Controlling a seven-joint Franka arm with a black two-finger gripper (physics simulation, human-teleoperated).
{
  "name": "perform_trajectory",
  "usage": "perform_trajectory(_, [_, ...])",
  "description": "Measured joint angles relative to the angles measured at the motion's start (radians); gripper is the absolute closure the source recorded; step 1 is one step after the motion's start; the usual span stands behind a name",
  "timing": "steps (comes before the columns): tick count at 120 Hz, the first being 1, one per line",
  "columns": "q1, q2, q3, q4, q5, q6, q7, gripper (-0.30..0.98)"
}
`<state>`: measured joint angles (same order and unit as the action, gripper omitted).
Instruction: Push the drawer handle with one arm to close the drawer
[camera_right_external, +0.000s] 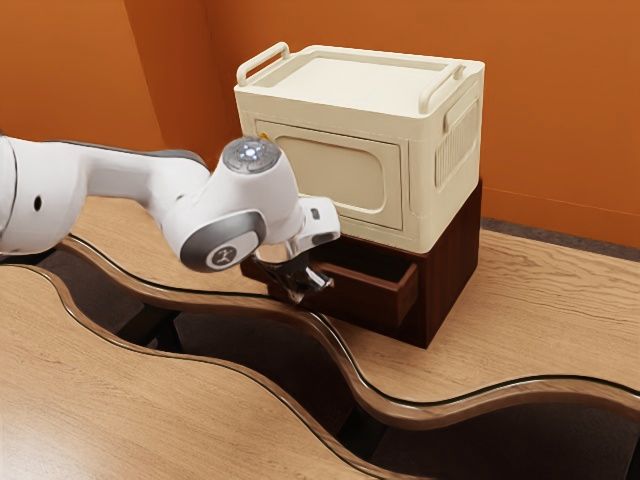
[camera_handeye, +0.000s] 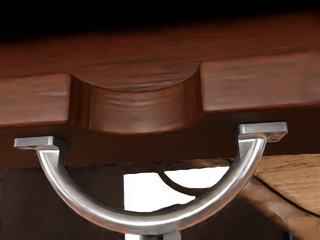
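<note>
Gripper (camera_right_external: 308, 289): at front of drawer (camera_right_external: 372, 302); open/closed state can't be determined. Curved metal handle (camera_handeye: 155, 220): on drawer front, near gripper. Drawer: partly ext. from dk. wood cab. (camera_right_external: 452, 270). Cream box (camera_right_external: 432, 190): atop cab. Assy. on wood table (camera_right_external: 540, 310).

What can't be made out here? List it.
- Base of the arm: cut off by the exterior view's left edge.
- Whether the tool touches the handle: exterior view, too small.
- Part of the drawer front: exterior view, behind the arm.
</note>
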<state>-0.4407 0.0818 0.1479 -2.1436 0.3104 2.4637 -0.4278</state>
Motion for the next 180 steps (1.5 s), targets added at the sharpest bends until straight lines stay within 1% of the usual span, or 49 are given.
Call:
perform_trajectory(69, [0.013,0.119,0.001,0.123,0.065,0.068,-0.006,0.78])
perform_trajectory(108, [0.037,0.162,0.001,0.148,0.117,0.119,-0.007,0.79])
perform_trajectory(118, [0.035,0.122,0.001,0.133,0.118,0.070,-0.009,0.79])
perform_trajectory(126, [0.012,0.061,0.001,0.129,0.106,-0.005,-0.009,0.79])
perform_trajectory(150, [-0.042,-0.139,0.001,0.123,0.006,-0.297,-0.011,0.79])
perform_trajectory(165, [-0.019,-0.260,-0.002,0.115,-0.074,-0.467,-0.012,0.50])
perform_trajectory(172, [-0.017,-0.284,-0.007,0.115,-0.097,-0.522,-0.016,0.38])
perform_trajectory(180, [-0.018,-0.293,-0.009,0.114,-0.113,-0.568,-0.020,0.28])
